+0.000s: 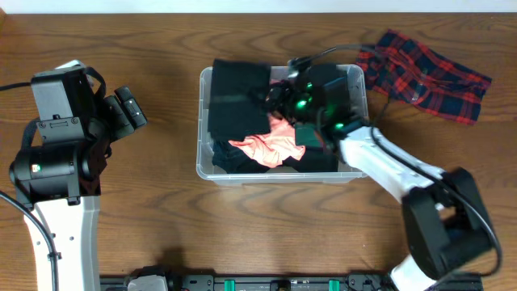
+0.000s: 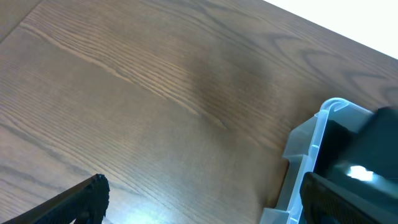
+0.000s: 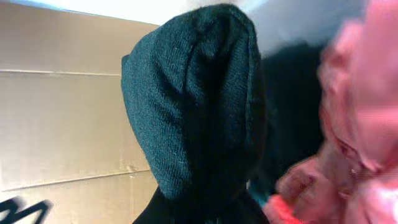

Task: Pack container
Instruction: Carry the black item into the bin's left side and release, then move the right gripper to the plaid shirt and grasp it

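Observation:
The clear plastic container (image 1: 202,121) sits mid-table and holds folded dark garments (image 1: 238,97) and a crumpled pink garment (image 1: 271,145). My right gripper (image 1: 284,93) reaches into the container from the right, low over the clothes. In the right wrist view a fold of dark teal-black knit cloth (image 3: 193,106) rises right in front of the camera and hides the fingers; it looks pinched. The pink garment (image 3: 360,124) lies beside it. My left gripper (image 1: 129,109) hangs open and empty left of the container; in the left wrist view its fingers (image 2: 208,199) are spread wide near the container's corner (image 2: 317,134).
A red and dark plaid garment (image 1: 424,73) lies on the table at the back right, outside the container. Bare wooden table surrounds the container. The right arm's base stands at the front right (image 1: 444,226).

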`<action>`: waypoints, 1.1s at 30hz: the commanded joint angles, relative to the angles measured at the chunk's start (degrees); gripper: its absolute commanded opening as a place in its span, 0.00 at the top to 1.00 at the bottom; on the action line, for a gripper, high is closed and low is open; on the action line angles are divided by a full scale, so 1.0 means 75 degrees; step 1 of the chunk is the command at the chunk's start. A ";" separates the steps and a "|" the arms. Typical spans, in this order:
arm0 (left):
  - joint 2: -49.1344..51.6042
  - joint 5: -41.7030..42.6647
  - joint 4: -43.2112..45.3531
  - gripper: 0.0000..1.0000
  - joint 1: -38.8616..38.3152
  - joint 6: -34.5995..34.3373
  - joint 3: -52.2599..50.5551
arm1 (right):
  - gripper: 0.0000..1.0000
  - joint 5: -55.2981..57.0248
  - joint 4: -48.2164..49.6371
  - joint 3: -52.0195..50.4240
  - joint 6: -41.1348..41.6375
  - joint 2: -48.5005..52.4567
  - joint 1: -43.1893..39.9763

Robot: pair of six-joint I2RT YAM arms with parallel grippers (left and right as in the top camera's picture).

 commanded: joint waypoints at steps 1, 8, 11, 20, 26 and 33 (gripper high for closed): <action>0.0029 -0.0093 0.0003 0.02 0.0038 -0.0067 -0.0015 | 0.84 0.0242 -0.0117 0.0058 0.0102 0.0312 0.0096; 0.0029 -0.0093 0.0003 0.02 0.0038 -0.0067 -0.0015 | 0.51 -0.0117 -0.1166 0.0061 -0.1411 0.0009 -0.0519; 0.0029 -0.0093 0.0003 0.02 0.0038 -0.0067 -0.0015 | 0.49 -0.0067 -0.2020 0.0061 -0.2229 -0.0644 -0.0944; 0.0029 -0.0093 0.0003 0.02 0.0038 -0.0067 -0.0015 | 0.28 -0.0114 -0.4494 0.0064 -0.5053 -0.3150 -0.2975; 0.0029 -0.0093 0.0003 0.02 0.0038 -0.0067 -0.0015 | 0.23 0.0679 -0.6137 0.0064 -0.5313 -0.3943 -0.5170; 0.0029 -0.0093 0.0003 0.02 0.0038 -0.0067 -0.0015 | 0.17 0.1760 -0.6840 0.0064 -0.4896 -0.3162 -0.7268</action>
